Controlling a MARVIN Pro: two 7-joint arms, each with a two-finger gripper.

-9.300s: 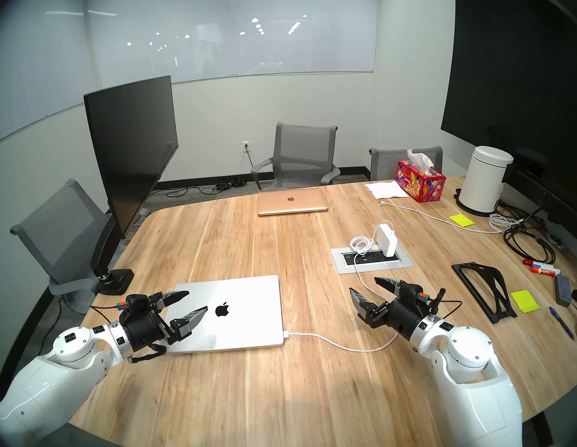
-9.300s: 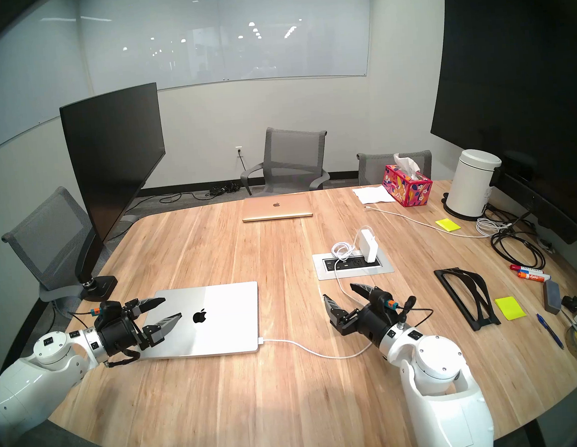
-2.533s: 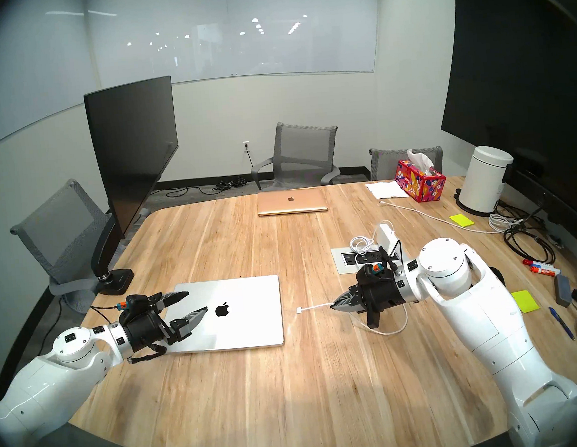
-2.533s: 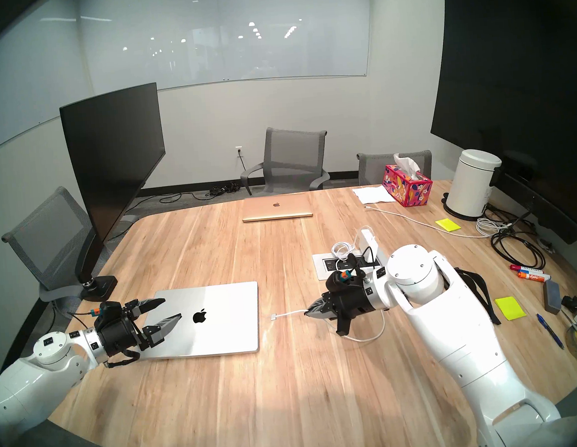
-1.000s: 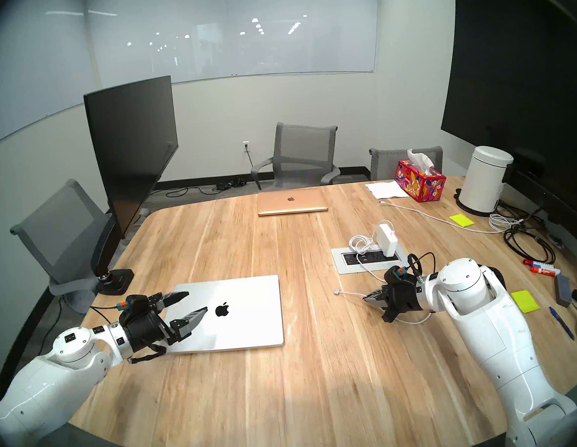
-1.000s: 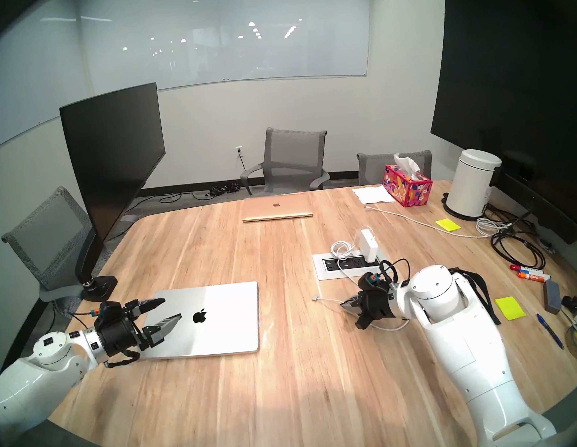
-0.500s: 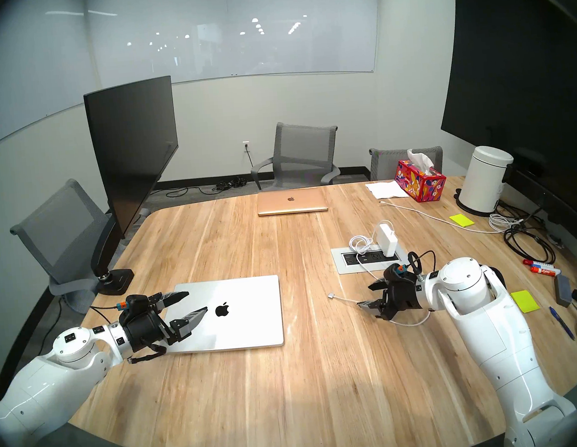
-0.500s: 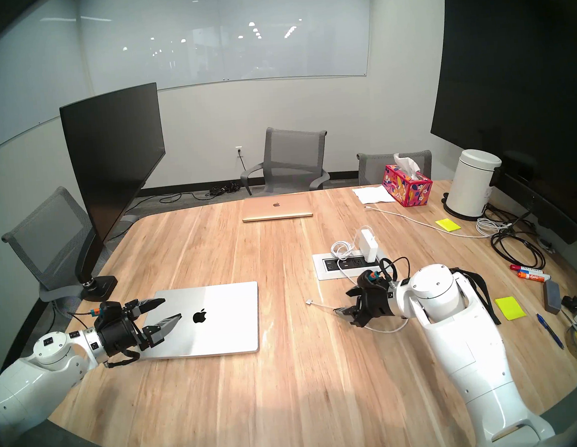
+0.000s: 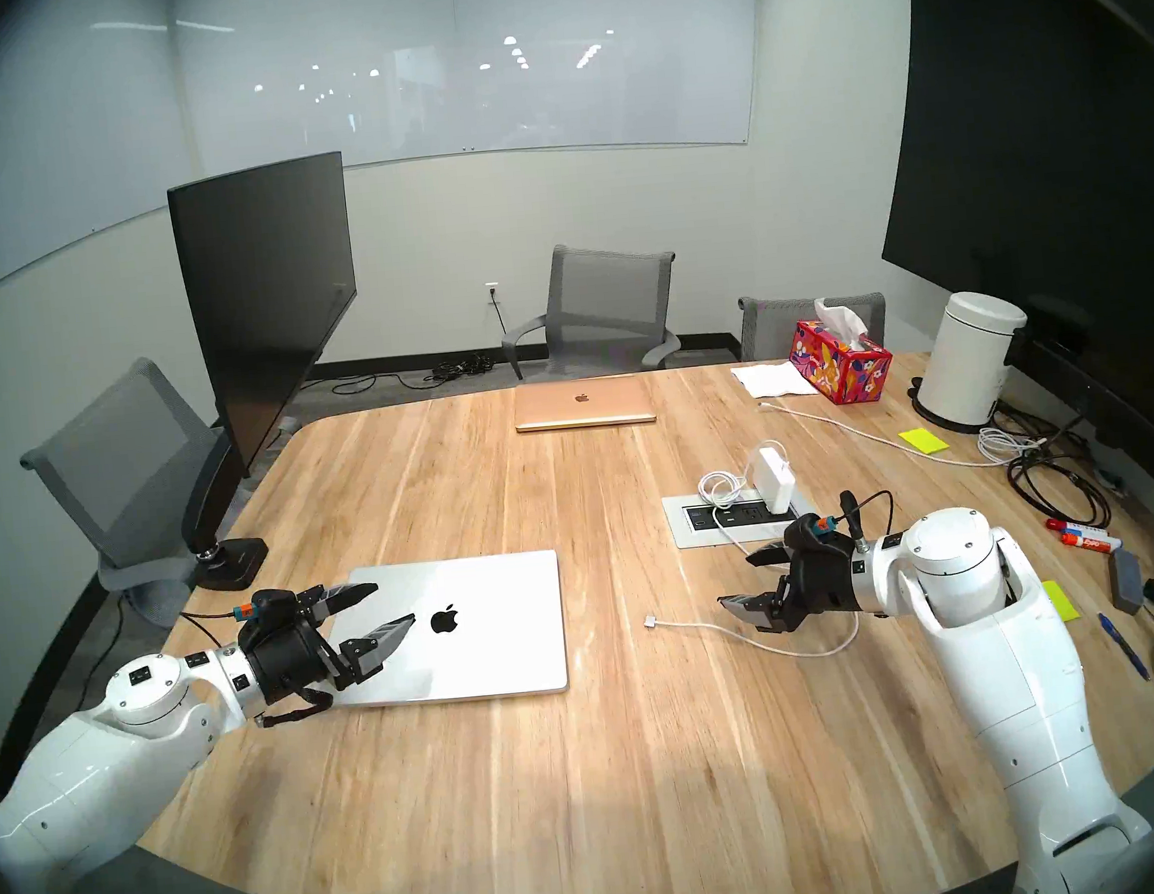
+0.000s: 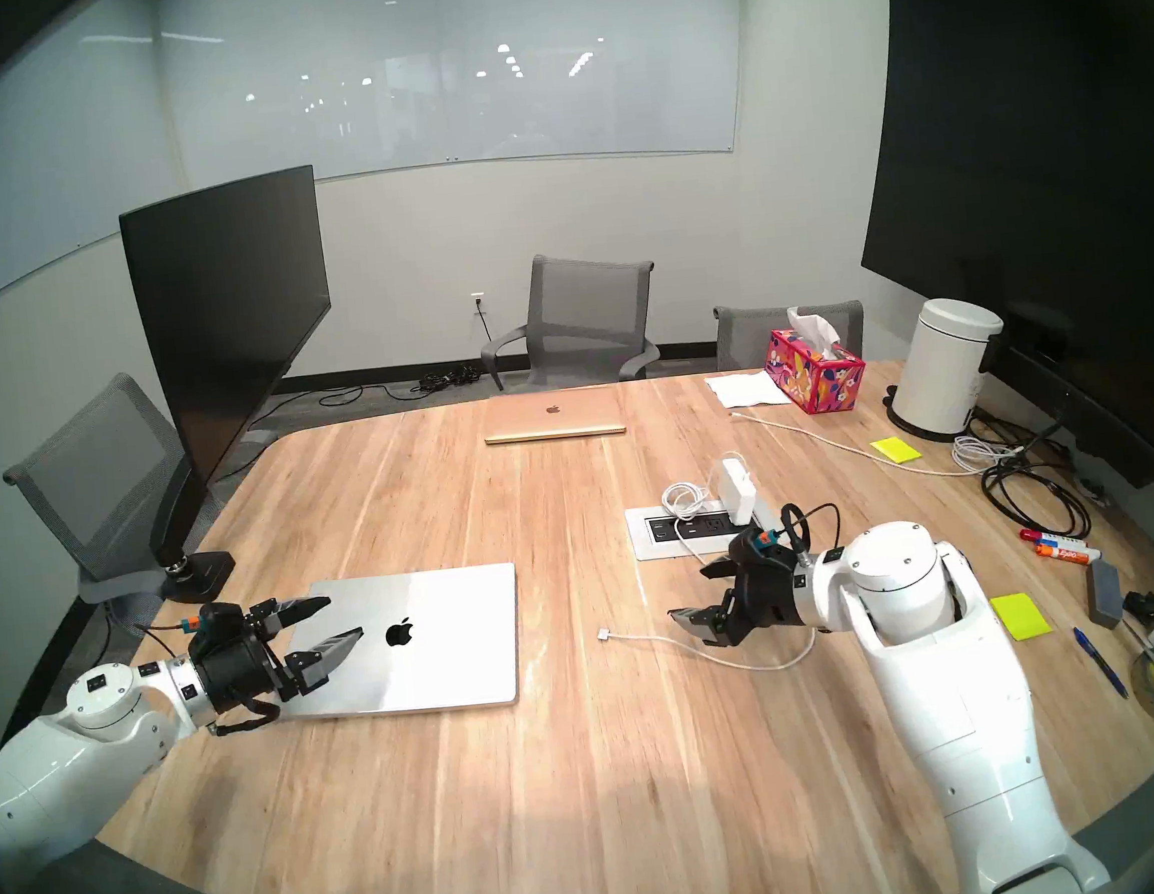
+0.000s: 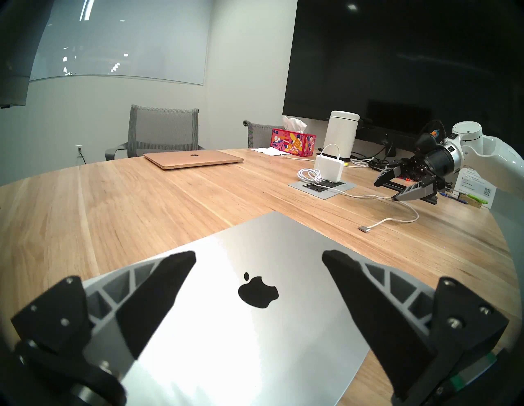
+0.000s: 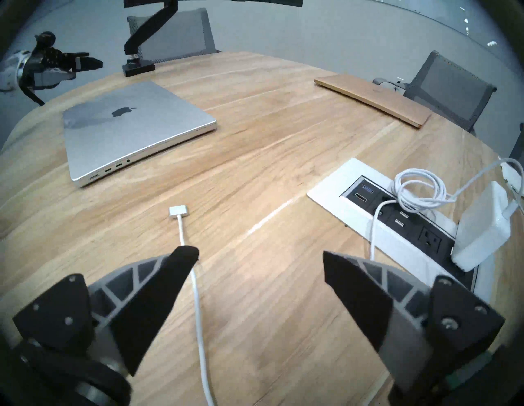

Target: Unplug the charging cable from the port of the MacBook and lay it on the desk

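The silver MacBook lies shut on the wood-grain desk. Its side port is empty. The white charging cable lies loose on the desk to the right of the MacBook, connector tip flat and apart from the laptop. Its power brick stands in the outlet panel. My right gripper is open and empty, just above the cord behind the tip. My left gripper is open and empty over the MacBook's left part.
A rose-gold laptop lies at the far edge. The outlet panel is beside my right gripper. A monitor on an arm stands far left. A tissue box, white canister, black cables and markers sit right.
My right gripper carried the unplugged cable rightward from the MacBook, opened and let it go. The cord dropped onto the desk and the gripper drew back. The left arm stayed still.
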